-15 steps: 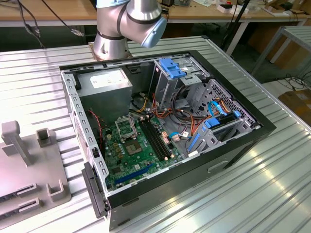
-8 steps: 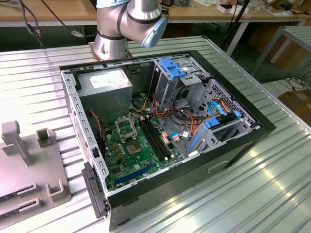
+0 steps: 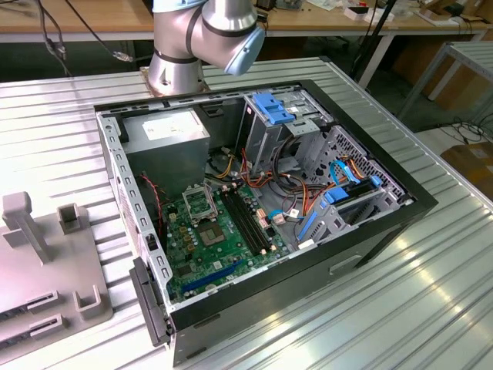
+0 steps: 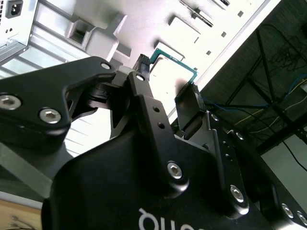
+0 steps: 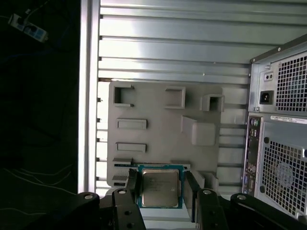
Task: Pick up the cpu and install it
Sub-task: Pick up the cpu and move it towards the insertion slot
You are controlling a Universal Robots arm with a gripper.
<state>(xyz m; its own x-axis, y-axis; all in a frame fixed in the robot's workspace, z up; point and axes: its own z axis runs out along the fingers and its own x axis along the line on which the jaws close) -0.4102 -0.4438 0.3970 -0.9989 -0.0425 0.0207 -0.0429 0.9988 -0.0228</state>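
Exterior view, from its left to its right: grey fixture tray (image 3: 31,262) with upright posts and shallow pockets, resting on the ribbed metal desk (image 3: 385,316); base of the robot arm (image 3: 204,35) just behind the open computer case (image 3: 308,285); inside the case, grey power supply (image 3: 166,127), metal-framed socket (image 3: 199,202) with dark centre, green motherboard (image 3: 196,250), then drive cages (image 3: 273,108) with blue latches. Both wrist views: pincer (image 5: 162,184) closed on the cpu (image 5: 159,188), one black finger (image 5: 133,191) against each of two opposite edges, silvery-grey lid turned toward the first wrist camera, thin green border showing round it. In the first wrist view, seen against the near rim of the fixture tray, with the vented rear panel (image 5: 280,143) of the case to one side; judged lifted clear of the tray and well apart from the socket, hence picked up but not yet installed. Handling, as judged: light, flat and rigid, so little squeeze needed; smooth lid and thin edges probably slippery, so prone to tilting or slipping out under a jolt; underside contacts fragile, so no dragging and no pressing down at an angle. Best hold: two opposite green edges, centred, flat face kept level.
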